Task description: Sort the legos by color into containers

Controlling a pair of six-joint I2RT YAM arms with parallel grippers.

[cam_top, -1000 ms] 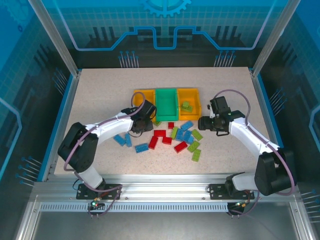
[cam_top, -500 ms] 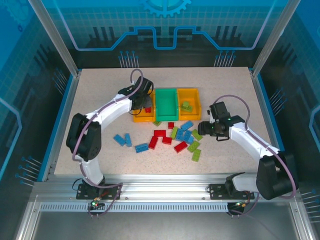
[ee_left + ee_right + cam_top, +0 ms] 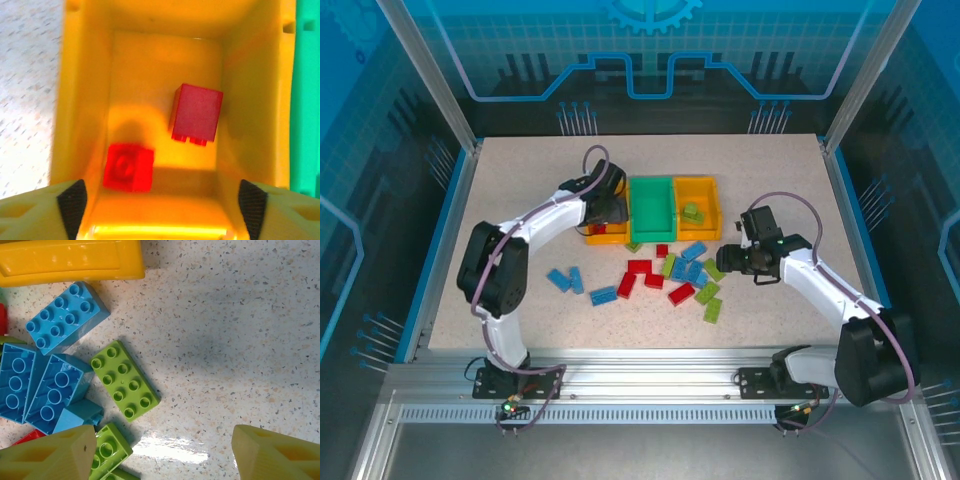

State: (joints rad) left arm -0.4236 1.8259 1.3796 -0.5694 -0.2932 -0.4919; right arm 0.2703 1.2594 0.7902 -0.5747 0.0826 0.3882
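The left claw hangs open over the left yellow bin, two red bricks lying inside below it, while the open right claw hovers over a light green brick on the surface.

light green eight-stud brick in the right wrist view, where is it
The light green brick lies studs up on the table, right of the blue bricks and below the yellow bin, ahead of the right gripper.

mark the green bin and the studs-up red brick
green bin (image 3: 651, 205), top external view, bare floor
studs-up red brick (image 3: 128, 167), left wrist view, studded top
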